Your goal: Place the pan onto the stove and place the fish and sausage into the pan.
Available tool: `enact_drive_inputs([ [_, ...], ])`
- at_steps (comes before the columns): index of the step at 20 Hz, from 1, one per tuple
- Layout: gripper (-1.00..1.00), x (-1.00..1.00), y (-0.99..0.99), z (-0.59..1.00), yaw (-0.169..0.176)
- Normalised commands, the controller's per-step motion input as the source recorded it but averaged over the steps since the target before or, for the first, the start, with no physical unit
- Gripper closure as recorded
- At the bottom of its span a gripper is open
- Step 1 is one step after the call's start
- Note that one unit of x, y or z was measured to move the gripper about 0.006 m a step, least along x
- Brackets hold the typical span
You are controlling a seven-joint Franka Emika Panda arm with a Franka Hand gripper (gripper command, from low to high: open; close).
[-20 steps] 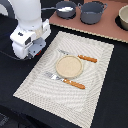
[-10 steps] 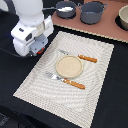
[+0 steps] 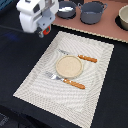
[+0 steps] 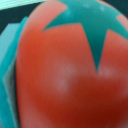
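Note:
My gripper (image 3: 45, 31) is shut on the sausage (image 3: 46, 33), a red-orange tomato-like lump that hangs in the air over the dark table, off the far left corner of the placemat. In the wrist view the sausage (image 4: 60, 75) fills the picture, red with a green star-shaped top. The small blue-grey pan (image 3: 66, 9) stands at the left end of the pinkish-brown stove (image 3: 100, 29), to the exterior view's right of my gripper. A white piece, the fish (image 3: 65, 9), lies inside the pan.
A larger grey two-handled pot (image 3: 93, 12) stands on the stove beside the pan. A beige bowl (image 3: 123, 17) is at the exterior view's right edge. The striped placemat (image 3: 35, 80) holds a round plate (image 3: 68, 65), a fork (image 3: 65, 80) and a knife (image 3: 82, 57).
My gripper has risen and moved toward the stove and the exterior view's right, carrying the sausage. Nothing else has moved.

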Motion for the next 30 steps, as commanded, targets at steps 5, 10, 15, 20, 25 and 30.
enact_drive_inputs([
  [5,1.0,0.01,0.98,0.23,0.0],
  [10,1.0,0.17,0.96,0.22,0.0],
  [15,1.0,0.23,0.94,0.01,0.0],
  [20,1.0,0.28,0.93,0.06,0.0],
  [25,1.0,0.33,0.87,0.06,-0.002],
  [30,1.0,0.36,0.43,0.0,-0.017],
])
